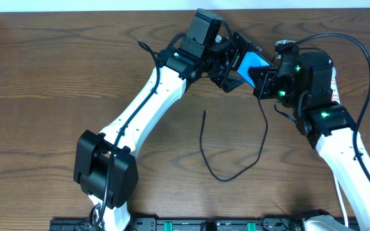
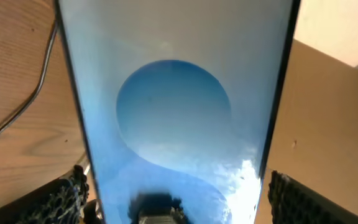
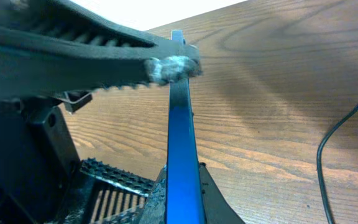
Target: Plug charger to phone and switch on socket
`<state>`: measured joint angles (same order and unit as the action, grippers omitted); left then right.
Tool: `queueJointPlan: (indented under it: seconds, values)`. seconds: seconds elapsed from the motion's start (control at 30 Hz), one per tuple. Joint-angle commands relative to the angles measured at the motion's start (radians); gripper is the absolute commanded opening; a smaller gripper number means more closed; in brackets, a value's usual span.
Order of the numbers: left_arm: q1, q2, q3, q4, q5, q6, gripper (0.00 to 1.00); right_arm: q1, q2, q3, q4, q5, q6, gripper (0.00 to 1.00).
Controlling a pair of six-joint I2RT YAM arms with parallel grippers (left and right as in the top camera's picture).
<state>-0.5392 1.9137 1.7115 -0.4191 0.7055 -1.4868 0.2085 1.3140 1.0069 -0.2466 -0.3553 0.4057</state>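
Both arms stretch toward the table's 12 o'clock and meet at the phone [image 1: 253, 63]. The right gripper [image 1: 262, 78] pinches its edge. The left gripper [image 2: 176, 202] is spread either side of it. The charger [image 1: 220, 179] lies at the phone's 6 o'clock, its upper end hidden beneath the right gripper.

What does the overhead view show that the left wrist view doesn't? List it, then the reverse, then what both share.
Only overhead: both arms meeting above the table, the right gripper shut on the phone, and the charger looping across the wood with its free end lying loose. Only left wrist: the screen's blue circle up close, with the left gripper open and its fingers standing either side of the phone. Both: the phone and the wooden table.
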Motion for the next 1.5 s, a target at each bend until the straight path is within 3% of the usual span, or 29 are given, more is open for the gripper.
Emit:
queueJointPlan:
  seconds: [0.0, 0.17, 0.37, 0.63, 0.73, 1.2, 1.47]
  values:
    - [0.037, -0.031, 0.005, 0.002, 0.015, 0.055, 0.94, -0.047, -0.005, 0.022, 0.014, -0.02, -0.014, 0.01]
    - [0.071, -0.06, 0.005, 0.002, 0.015, 0.111, 0.94, -0.095, -0.005, 0.022, 0.021, -0.021, 0.121, 0.01]
    - [0.137, -0.106, 0.005, 0.002, 0.015, 0.187, 0.94, -0.127, -0.005, 0.022, 0.103, -0.107, 0.488, 0.01]
    - [0.217, -0.117, 0.005, 0.002, 0.019, 0.183, 0.94, -0.124, -0.005, 0.023, 0.188, -0.236, 1.061, 0.01]
    - [0.207, -0.117, 0.005, 0.027, 0.018, 0.18, 0.94, -0.105, -0.005, 0.022, 0.191, -0.273, 1.211, 0.01]
    - [0.162, -0.117, 0.005, 0.113, -0.071, -0.009, 0.95, -0.048, -0.005, 0.022, 0.389, -0.272, 1.562, 0.02]
    - [0.146, -0.117, 0.005, 0.133, -0.117, 0.002, 0.93, 0.002, -0.005, 0.022, 0.394, -0.219, 1.576, 0.02]
